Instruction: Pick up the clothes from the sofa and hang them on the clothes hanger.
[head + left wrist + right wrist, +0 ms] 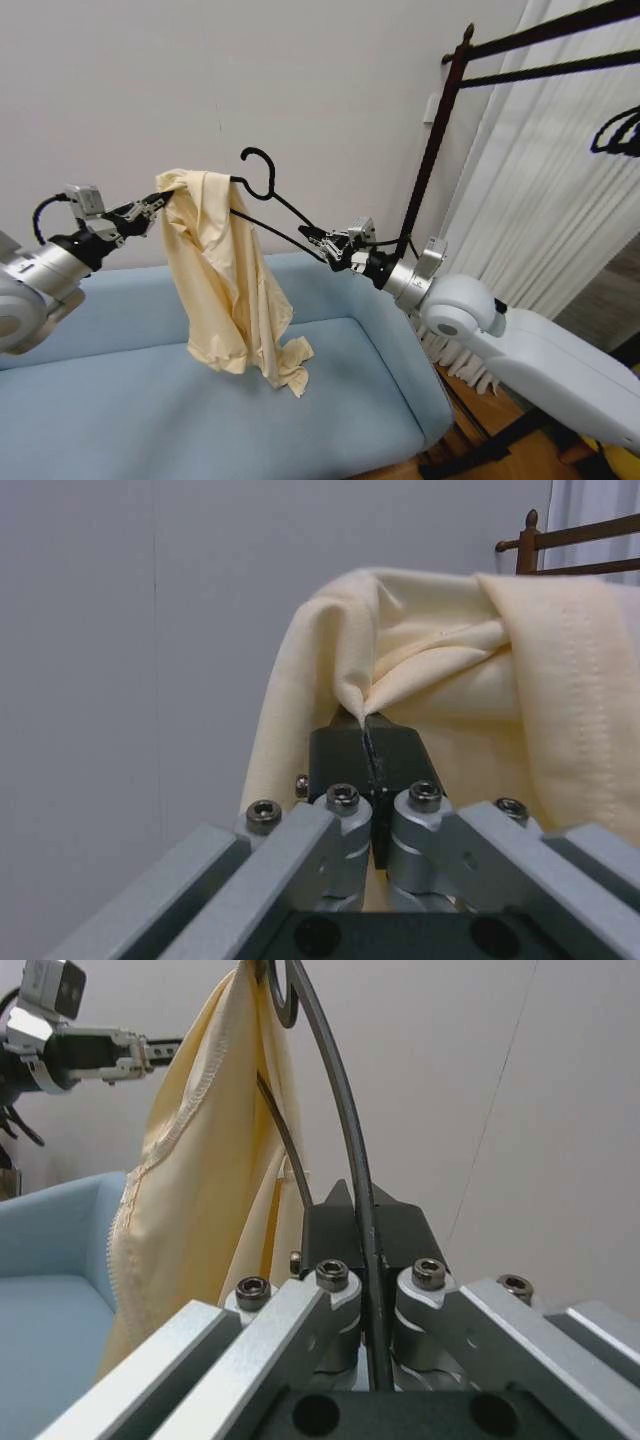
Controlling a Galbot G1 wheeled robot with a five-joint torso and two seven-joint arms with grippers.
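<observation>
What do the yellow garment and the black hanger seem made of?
Pale yellow shirt, pinched by the left pincer: soft matte cloth, judging by folds, drape and stitched hems. Thin black hanger, gripped by the right pincer: rigid, slightly glossy rod, coated wire or plastic; cannot tell which.

Soft, even, fairly bright light, brightest at the curtain (560,220), faint shadows on the wall (150,80)
</observation>
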